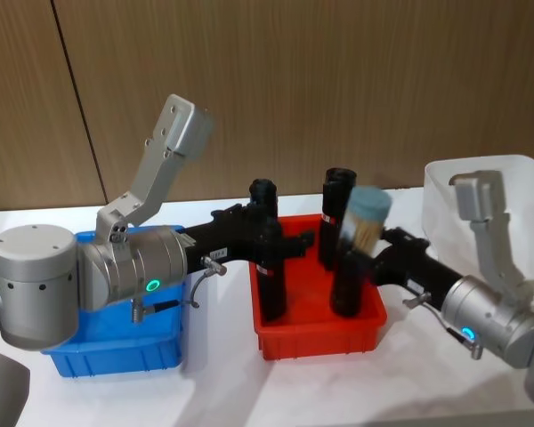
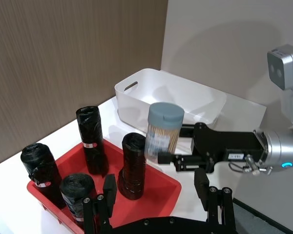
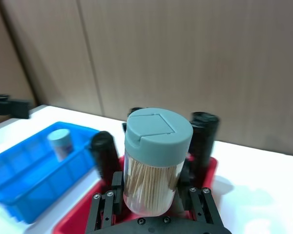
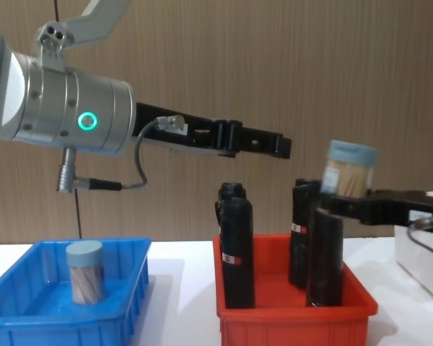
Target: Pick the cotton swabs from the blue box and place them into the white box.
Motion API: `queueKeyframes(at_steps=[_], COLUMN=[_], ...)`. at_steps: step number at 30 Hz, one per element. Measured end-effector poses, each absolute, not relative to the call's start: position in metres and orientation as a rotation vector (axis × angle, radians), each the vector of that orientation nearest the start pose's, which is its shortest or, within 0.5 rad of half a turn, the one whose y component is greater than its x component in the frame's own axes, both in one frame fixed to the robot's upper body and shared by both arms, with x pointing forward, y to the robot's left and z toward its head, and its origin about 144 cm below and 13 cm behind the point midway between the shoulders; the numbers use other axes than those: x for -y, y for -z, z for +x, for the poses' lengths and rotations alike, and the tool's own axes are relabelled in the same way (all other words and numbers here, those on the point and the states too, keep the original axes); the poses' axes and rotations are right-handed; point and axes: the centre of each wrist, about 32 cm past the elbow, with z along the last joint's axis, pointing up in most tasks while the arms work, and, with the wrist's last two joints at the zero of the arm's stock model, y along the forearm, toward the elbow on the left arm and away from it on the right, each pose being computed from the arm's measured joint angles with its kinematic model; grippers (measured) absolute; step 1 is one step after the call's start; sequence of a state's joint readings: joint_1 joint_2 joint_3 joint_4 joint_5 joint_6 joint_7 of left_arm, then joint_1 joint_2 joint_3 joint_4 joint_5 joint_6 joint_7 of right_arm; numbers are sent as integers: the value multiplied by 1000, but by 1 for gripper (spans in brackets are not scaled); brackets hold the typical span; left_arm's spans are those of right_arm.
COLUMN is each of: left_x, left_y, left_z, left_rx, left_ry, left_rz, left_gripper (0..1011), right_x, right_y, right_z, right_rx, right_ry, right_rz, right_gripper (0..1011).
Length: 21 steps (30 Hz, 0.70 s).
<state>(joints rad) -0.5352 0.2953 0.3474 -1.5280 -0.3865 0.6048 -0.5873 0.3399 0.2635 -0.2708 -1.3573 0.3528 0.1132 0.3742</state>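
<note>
Mid-transfer: right tool (image 3: 155, 194) grips a clear, blue-grey-lidded plastic cotton-swab tub (image 3: 156, 161) above the red plastic bin (image 1: 320, 341); left tool (image 2: 157, 189) hangs wide there too. Next: carry it right of that bin, into the white plastic box (image 1: 525, 182).

Table (image 1: 222, 378) — blue box (image 1: 116, 353), bin (image 1: 325, 336), white box (image 1: 443, 203)

The blue box (image 4: 134, 301) is glossy ribbed plastic, the white box (image 2: 133, 104) smooth. The swab tub (image 3: 149, 187) is clear plastic, its lid (image 3: 158, 132) matt; the wall (image 1: 338, 89) looks wooden.
</note>
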Motion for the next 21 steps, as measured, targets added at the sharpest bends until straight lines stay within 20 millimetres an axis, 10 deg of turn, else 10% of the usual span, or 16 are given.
queueKeyframes(at_steps=[21], left_x=[-212], left_y=[-1307], left_z=[566], left_rx=[-154], left_ry=[-670], left_rz=[197], left_gripper=[1004], right_x=[280], right_y=[-1191], right_z=[558], right_rx=[22], right_ry=[1271], right_rz=[-55], right_gripper=[661])
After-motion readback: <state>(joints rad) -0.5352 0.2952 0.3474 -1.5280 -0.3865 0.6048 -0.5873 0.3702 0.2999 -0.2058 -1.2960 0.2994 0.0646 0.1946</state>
